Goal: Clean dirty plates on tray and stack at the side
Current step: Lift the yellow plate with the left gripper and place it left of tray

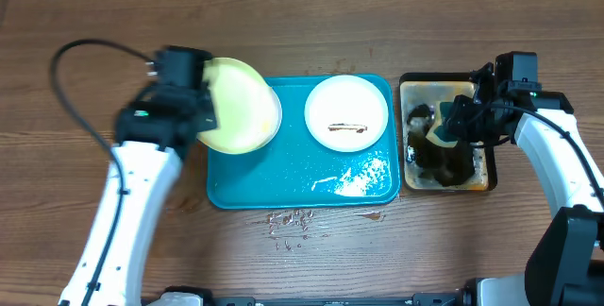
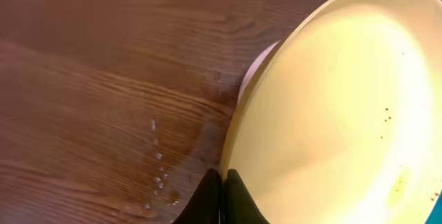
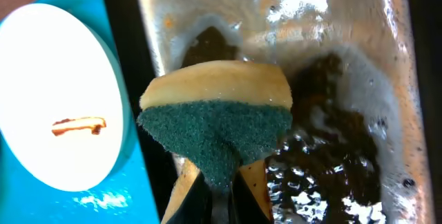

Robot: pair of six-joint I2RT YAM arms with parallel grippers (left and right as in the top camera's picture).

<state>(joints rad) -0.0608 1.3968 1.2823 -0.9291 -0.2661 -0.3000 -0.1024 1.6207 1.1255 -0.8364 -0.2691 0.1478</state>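
Wooden counter [image 1: 283,23] with a wet teal tray [image 1: 283,178] holding one smeared white plate [image 1: 346,110] and another mostly hidden. The left gripper [image 2: 222,189] pinches a tilted yellow-green plate [image 2: 331,113] by its rim at the tray's left edge; it could slip. The right gripper [image 3: 221,196] clamps a sponge [image 3: 217,113].

On counter [image 1: 113,23]: tray [image 1: 283,188] at frame centre, small tray [image 1: 436,81] just right of it. Two plates [image 1: 346,110] on tray, upper left and upper right; third plate [image 1: 241,108] tilted over tray's left edge; sponge [image 3: 215,124] above small tray.
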